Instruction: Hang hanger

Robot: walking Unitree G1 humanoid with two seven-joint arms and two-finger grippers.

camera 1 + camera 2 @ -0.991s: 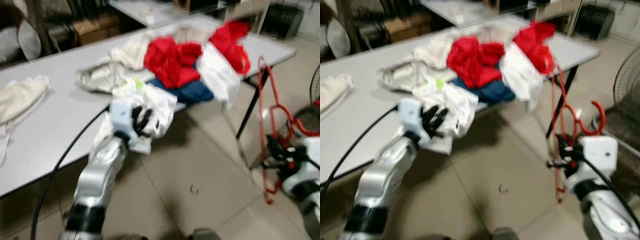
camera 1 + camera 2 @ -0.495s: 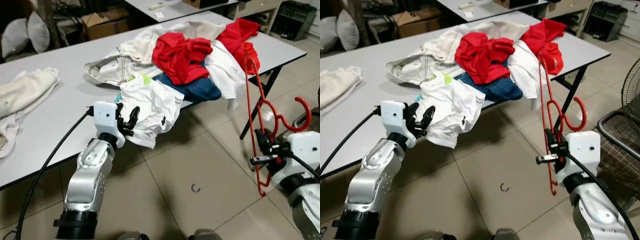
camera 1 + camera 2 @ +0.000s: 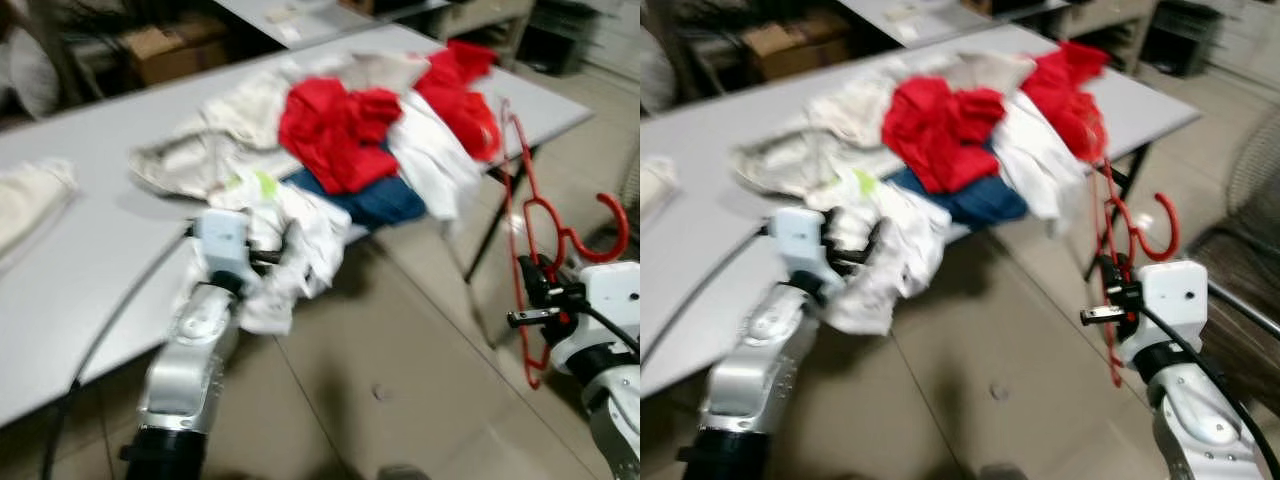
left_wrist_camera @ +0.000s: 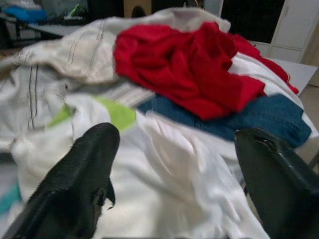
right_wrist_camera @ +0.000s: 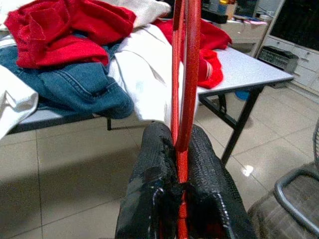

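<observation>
Left gripper [image 4: 174, 164] has pushed its wide-spread fingers [image 4: 75, 174] deeper into the white shirt [image 3: 290, 240] at the worktop [image 3: 80, 270] front edge. Right gripper [image 5: 179, 164] pinches the red hanger [image 3: 535, 230] (upright, hook outward), off the worktop's right corner.

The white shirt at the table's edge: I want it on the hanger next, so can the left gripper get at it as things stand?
Probably yes. The left gripper is open right at the white shirt, a finger either side of it, nothing between.
</observation>
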